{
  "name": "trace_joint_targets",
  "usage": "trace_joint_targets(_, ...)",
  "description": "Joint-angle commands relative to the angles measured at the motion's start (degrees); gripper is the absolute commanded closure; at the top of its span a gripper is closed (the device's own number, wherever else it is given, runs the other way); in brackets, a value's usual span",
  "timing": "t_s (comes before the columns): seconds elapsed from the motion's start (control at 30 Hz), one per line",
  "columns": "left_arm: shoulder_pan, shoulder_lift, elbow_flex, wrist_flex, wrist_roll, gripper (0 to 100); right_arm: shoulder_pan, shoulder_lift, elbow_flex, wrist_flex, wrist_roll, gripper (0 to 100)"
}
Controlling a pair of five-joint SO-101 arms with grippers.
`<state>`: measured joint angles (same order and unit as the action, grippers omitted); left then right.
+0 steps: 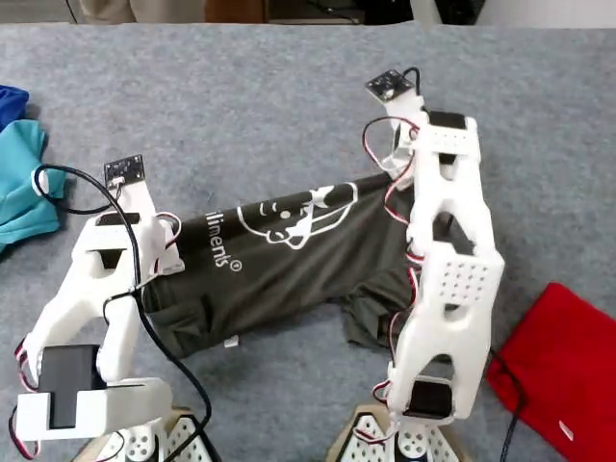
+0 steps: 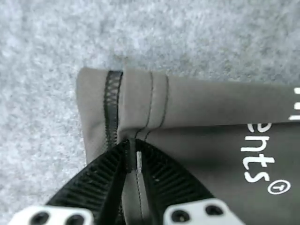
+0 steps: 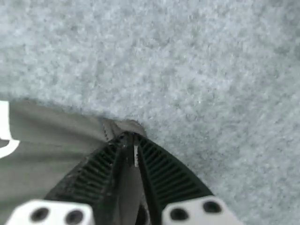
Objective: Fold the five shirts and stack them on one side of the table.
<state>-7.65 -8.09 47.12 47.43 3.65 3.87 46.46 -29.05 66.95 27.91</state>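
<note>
A dark olive shirt [image 1: 279,260] with a white print lies across the middle of the grey table. My left gripper [image 2: 132,152] is shut on its hemmed edge [image 2: 136,101] at the shirt's left end, where the cloth is doubled over. My right gripper [image 3: 131,143] is shut on the shirt's corner [image 3: 119,127] at its right end. In the high view the left arm [image 1: 106,279] stands over the shirt's left side and the right arm [image 1: 443,250] over its right side. A teal shirt [image 1: 21,188] and a blue one [image 1: 12,101] lie at the far left edge. A red shirt [image 1: 563,371] lies at the right front.
Bare grey table covering [image 1: 241,106] stretches behind the olive shirt. The arm bases [image 1: 269,438] stand at the front edge.
</note>
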Motion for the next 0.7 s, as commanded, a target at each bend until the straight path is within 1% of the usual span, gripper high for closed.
trace_joint_targets(0.0, 1.58, 0.22, -1.49, 0.18, -0.79, 98, 1.98, -0.04, -9.98, 5.63, 0.53, 99.1)
trace_joint_targets(0.1, 2.90, 0.13, -2.99, 2.73, -0.79, 98, 0.57, -3.21, -12.44, 8.18, 2.20, 99.3)
trace_joint_targets(0.17, 3.43, 0.13, -6.33, 5.80, -0.44, 98, -0.92, -6.46, -12.70, 10.73, 3.43, 99.3)
trace_joint_targets(0.33, 2.99, 0.13, -21.63, 16.79, -0.35, 98, -3.47, -18.68, -12.53, 16.26, 3.43, 99.3)
trace_joint_targets(0.43, 2.99, 0.13, -30.15, 20.75, -0.35, 98, -3.74, -25.36, -11.65, 18.73, 3.34, 99.3)
trace_joint_targets(0.53, 3.08, 1.10, -35.08, 20.75, 0.18, 98, -3.38, -30.73, -8.66, 21.45, 3.78, 99.3)
trace_joint_targets(0.6, 3.08, 3.03, -34.55, 16.62, 1.76, 98, -3.30, -34.77, -5.14, 22.95, 5.10, 99.3)
trace_joint_targets(0.67, 3.08, 6.37, -33.23, 12.04, 2.81, 98, -3.30, -39.25, 0.22, 21.45, 5.10, 99.3)
